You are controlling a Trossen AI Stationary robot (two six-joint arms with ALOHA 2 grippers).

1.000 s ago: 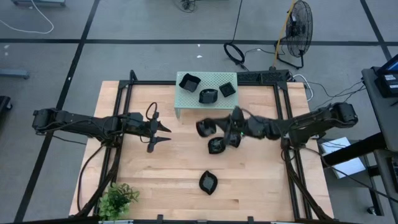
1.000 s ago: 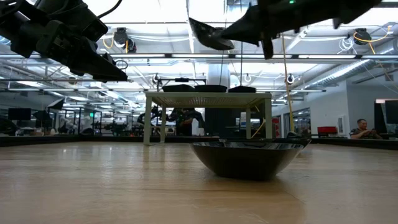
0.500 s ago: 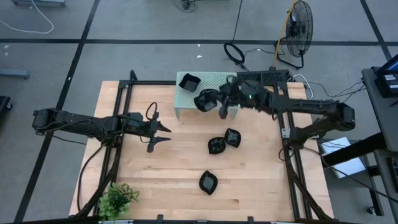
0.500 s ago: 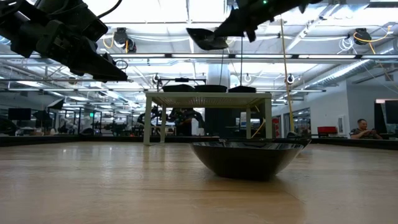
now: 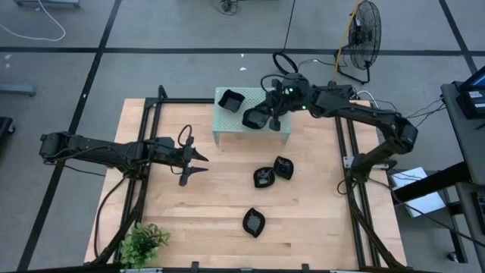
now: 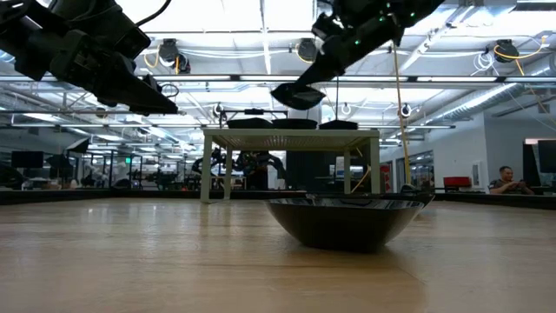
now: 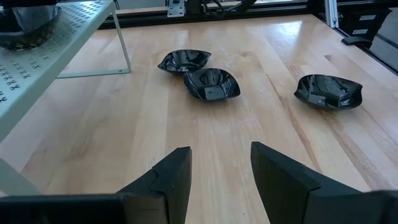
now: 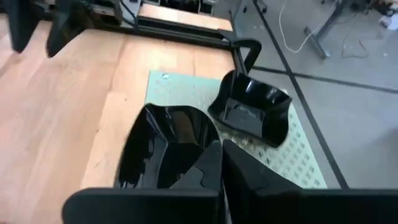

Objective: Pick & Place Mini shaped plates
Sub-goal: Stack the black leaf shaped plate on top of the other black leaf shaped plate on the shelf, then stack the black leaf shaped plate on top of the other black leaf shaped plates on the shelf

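Note:
My right gripper (image 5: pixel 268 114) is shut on a glossy black mini plate (image 8: pixel 163 144) and holds it over the pale green perforated stand (image 5: pixel 227 121) at the table's far side; in the low view the plate (image 6: pixel 297 96) hangs just above the stand top (image 6: pixel 291 132). A square black plate (image 8: pixel 252 112) sits on the stand beside it, and the low view shows three plates on the stand top. Three more black plates (image 5: pixel 264 177) (image 5: pixel 283 167) (image 5: pixel 254 222) lie on the table. My left gripper (image 5: pixel 198 163) is open and empty above the table's left half. My right gripper pinches the plate's rim (image 8: pixel 200 155) between its two shut fingers, on the edge nearest the wrist. The fingers slant down from the table's right. The plate is lifted clear of the stand and tilted, reaching away from the fingers.
The stand's thin legs (image 7: pixel 124 53) rise from the table. A potted green plant (image 5: pixel 144 241) stands at the near left corner. Black frame rails (image 5: pixel 144 144) run along both table sides. Bare wood lies between the left gripper and the loose plates.
My right gripper has carried the plate from above the table's middle toward the far edge, over the stand, and has stayed at about the same height. The plate stays in its hold, now tilted. The two plates below it stay on the table.

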